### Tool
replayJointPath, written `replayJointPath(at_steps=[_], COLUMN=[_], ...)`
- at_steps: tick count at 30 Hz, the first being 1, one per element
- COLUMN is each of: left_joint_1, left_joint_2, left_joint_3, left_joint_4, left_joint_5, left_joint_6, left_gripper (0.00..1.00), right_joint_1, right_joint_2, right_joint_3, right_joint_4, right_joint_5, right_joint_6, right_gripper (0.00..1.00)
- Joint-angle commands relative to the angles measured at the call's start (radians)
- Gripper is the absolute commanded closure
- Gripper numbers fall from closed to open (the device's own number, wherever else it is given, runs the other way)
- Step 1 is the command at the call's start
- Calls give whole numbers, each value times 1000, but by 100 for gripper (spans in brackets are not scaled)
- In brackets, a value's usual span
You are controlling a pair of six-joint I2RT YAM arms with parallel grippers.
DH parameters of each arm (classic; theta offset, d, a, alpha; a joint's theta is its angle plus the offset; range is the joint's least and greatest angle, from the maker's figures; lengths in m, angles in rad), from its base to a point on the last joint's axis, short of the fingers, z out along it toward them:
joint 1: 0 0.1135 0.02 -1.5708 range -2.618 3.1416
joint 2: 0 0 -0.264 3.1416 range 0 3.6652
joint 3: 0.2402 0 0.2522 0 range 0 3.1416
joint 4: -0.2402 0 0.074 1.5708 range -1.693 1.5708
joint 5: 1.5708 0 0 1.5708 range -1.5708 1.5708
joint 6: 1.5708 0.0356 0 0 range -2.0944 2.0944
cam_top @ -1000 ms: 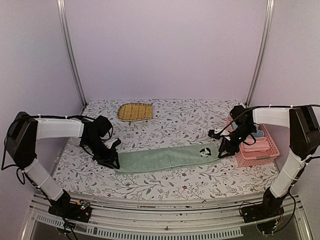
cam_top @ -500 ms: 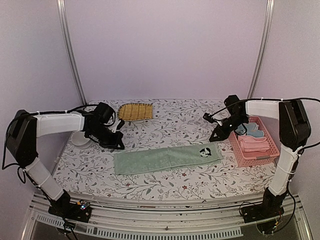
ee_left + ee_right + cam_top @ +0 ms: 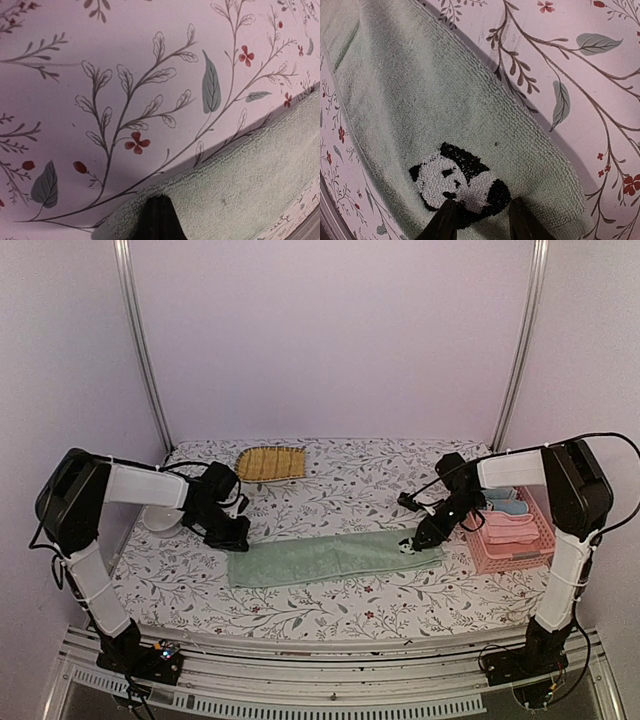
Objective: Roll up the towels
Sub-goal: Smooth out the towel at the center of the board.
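The green towel (image 3: 330, 556) lies flat on the tabletop (image 3: 340, 490). The left claw (image 3: 234, 534) is closed at the towel's left end. The right claw (image 3: 409, 543), fingers apart, is over its panda patch (image 3: 460, 182).

Green towel (image 3: 250, 190) cut off at view's lower edge, left gripper (image 3: 159, 220) mostly out of frame

The left arm (image 3: 130, 485) and right arm (image 3: 563, 560) are built alike: white tubular links joined by bulky black housings, ending in black wrists. Thin black cables (image 3: 600, 435) loop loosely along each. The black left base (image 3: 140, 660) carries small coloured lights (image 3: 163, 649); the right base (image 3: 525, 670) is black too. The left claw (image 3: 233, 536) and right claw (image 3: 411, 543) are black, with dark, smooth, tapered fingers (image 3: 443, 222)
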Motion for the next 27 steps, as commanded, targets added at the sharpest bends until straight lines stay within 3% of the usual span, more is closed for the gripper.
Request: replayJointPath(at_steps=[1, 11, 16, 19, 21, 23, 25, 27], left_joint_1=[40, 37, -40, -67, -75, -81, -85, -86], left_joint_2=[63, 37, -94, -133, -153, -173, -187, -203], left_joint_3=[-12, 22, 57, 72, 54, 17, -31, -97], left_joint_4=[-12, 21, 42, 0, -20, -26, -22, -9], left_joint_5=[-138, -157, -88, -75, -40, 10, 33, 38], left_joint_6=[-24, 17, 62, 47, 33, 18, 0, -14], left_gripper=[100, 100, 78, 72, 74, 82, 100, 100], right_joint_1=[24, 47, 47, 50, 64, 84, 98, 107], right_joint_2=[-24, -226, -285, -277, -242, -205, -187, -180], right_joint_3=[-64, -141, -61, -61, -63, -73, -111, -142], right_joint_4=[26, 36, -30, -74, -117, -136, -126, -109], right_joint_5=[97, 244, 37, -122, -151, -120, -93, -78], right_joint_6=[38, 73, 63, 11, -14, -49, -62, -69], right_gripper=[57, 53, 53, 58, 68, 78, 86, 87])
